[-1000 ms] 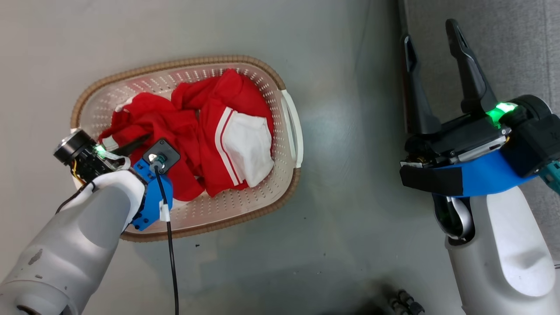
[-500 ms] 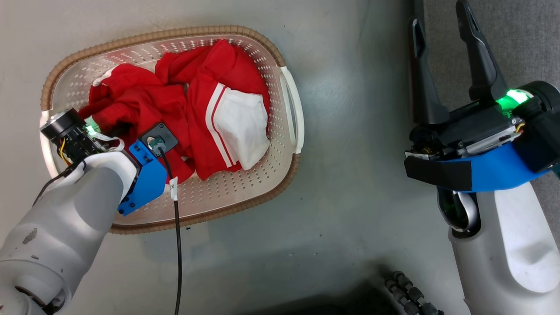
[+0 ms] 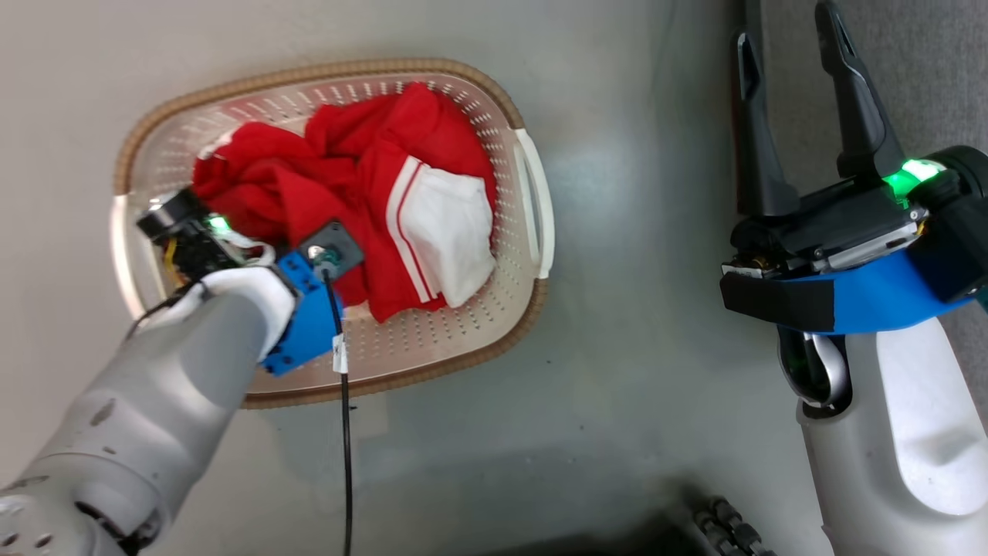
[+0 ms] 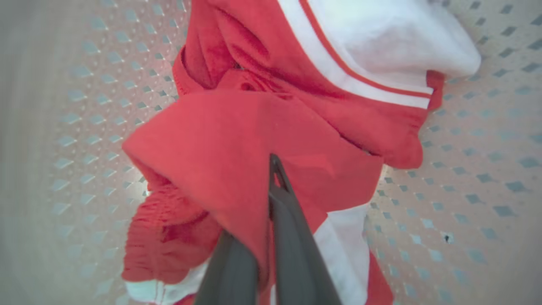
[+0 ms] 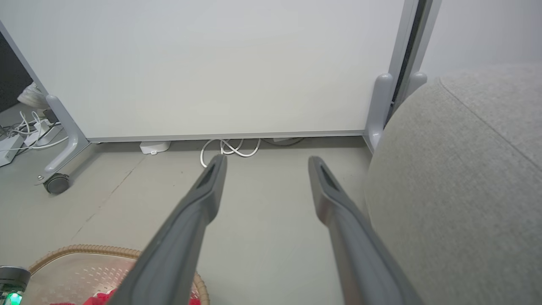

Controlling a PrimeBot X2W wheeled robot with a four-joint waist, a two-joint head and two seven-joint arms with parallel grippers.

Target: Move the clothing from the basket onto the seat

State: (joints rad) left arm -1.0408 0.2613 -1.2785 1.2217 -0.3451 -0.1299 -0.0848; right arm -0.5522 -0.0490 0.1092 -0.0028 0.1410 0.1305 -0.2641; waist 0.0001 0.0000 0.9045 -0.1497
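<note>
Clothing: red-and-white heap, all inside basket, spread from its left part to near right handle, white panel toward right handle. Basket on floor, well apart from seat; no garment on visible part of seat.

Left gripper: down in basket's left end, jaws closed, fold of red fabric pinched between them.

Right gripper: over floor beside seat edge, jaws spread wide, empty.

Judgement: early stage. First piece gripped but not clear of basket. Lift, carry, drop on seat and repeats all left.

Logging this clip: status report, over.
Left gripper shut on clothing in basket. Right gripper open, beside seat. Nothing in the way.
</note>
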